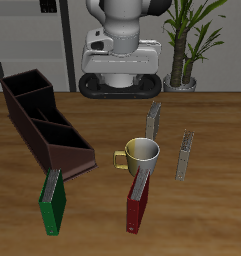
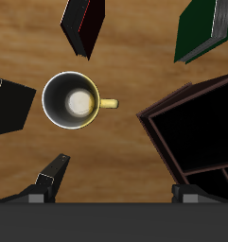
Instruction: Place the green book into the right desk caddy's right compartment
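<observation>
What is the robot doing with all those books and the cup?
Nothing is being held yet. The robot's hand hangs open above the table, over the mug. The green book stands near the table's front edge, just in front of the right desk caddy, a long dark-brown box. The dark red book stands in front of the mug. The green book is supposed to go into the caddy, but that has not started.

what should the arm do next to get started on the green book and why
Probably move the hand across and down over the green book. The book stands near the table's front edge, just in front of the right desk caddy, untouched. The hand holds nothing and, in the wrist view, sits above the mug, so it must line up over the book before gripping.
</observation>
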You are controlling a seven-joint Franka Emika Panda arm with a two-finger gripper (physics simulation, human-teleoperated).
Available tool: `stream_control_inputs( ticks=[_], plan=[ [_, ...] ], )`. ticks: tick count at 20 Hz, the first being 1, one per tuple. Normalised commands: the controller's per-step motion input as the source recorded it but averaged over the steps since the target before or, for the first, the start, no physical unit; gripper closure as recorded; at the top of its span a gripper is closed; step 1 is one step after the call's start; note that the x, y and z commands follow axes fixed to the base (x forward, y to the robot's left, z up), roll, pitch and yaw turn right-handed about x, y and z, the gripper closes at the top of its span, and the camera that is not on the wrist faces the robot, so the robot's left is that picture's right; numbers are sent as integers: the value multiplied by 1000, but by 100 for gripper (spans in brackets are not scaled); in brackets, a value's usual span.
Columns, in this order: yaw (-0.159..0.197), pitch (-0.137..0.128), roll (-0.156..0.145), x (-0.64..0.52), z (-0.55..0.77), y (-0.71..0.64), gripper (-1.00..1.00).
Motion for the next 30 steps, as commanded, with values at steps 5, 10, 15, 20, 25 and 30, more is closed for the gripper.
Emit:
stream_control_inputs(
  ticks=[5,10,15,20,25,30],
  plan=[
    [13,1,12,231,137,-274,-100],
    [-18,1,-23,317,185,-472,-100],
    [8,-21,-35,321,270,-566,-100],
    [55,-8,37,195,140,-258,-100],
    [42,-16,17,252,139,-386,-100],
    [57,10,46,233,43,-261,-100]
  ],
)
